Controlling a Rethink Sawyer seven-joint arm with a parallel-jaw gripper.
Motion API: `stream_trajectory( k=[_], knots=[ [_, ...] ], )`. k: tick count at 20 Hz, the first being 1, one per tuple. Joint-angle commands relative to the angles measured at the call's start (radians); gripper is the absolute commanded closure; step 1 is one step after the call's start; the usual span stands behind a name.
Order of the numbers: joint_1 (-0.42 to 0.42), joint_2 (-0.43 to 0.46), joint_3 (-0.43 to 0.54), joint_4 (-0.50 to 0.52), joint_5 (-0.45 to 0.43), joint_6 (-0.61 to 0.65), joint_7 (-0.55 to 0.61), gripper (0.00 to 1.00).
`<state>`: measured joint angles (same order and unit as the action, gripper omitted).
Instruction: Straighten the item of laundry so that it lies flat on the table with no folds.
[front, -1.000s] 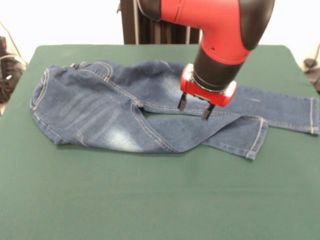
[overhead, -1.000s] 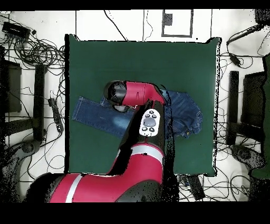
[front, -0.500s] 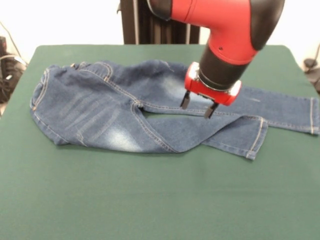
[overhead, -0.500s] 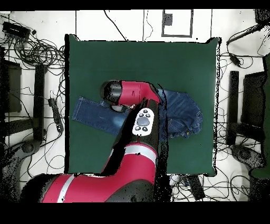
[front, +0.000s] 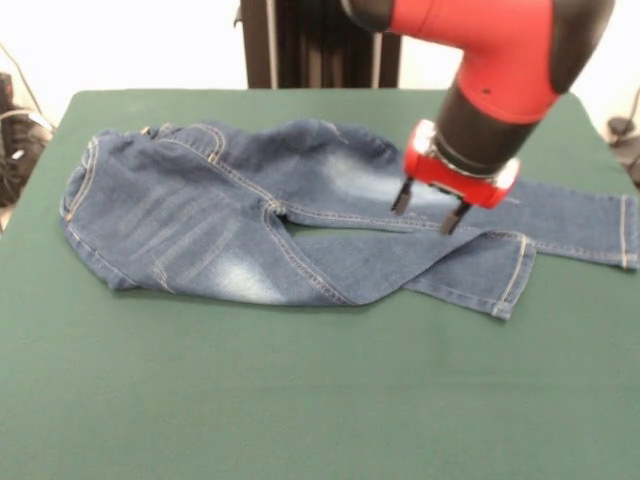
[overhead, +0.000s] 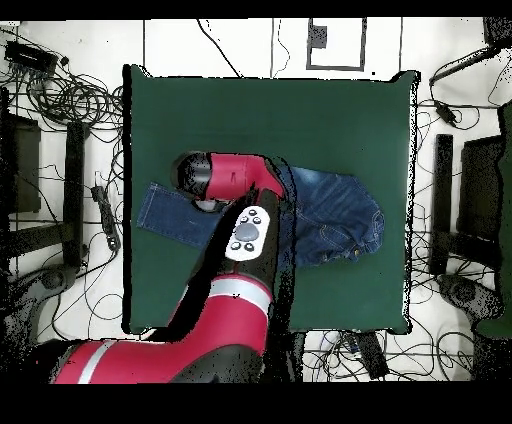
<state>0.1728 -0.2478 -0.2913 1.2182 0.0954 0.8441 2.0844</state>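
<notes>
End effector (front: 429, 213) is hanging open and empty just above the jeans (front: 290, 225), over the legs, near the desk's (front: 300, 400) middle; one leg still folded.

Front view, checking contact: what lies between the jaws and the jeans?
Nothing: the open gripper hangs just above the jeans, holding nothing, as the front view shows.

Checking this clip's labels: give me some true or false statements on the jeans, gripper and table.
1. The gripper is open, holding nothing. True.
2. The jeans hang off the table edge. False: they lie wholly on the green cloth.
3. The nearer leg crosses under the farther leg. False: the two lie side by side, the nearer shorter.
4. The gripper is above the legs, not the waistband. True.
</notes>
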Motion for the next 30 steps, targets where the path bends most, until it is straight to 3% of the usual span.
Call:
stream_trajectory(
  k=[1, 13, 23, 30],
  knots=[
    [0.078, 0.005, 0.006, 0.038, 0.096, 0.071, 0.399, 0.0],
    [0.071, 0.053, -0.012, -0.008, 0.083, 0.089, 0.382, 0.0],
    [0.084, 0.092, -0.05, -0.112, 0.069, 0.246, 0.383, 0.0],
    [0.095, 0.124, -0.049, -0.154, 0.083, 0.272, 0.403, 0.0]
  ],
)
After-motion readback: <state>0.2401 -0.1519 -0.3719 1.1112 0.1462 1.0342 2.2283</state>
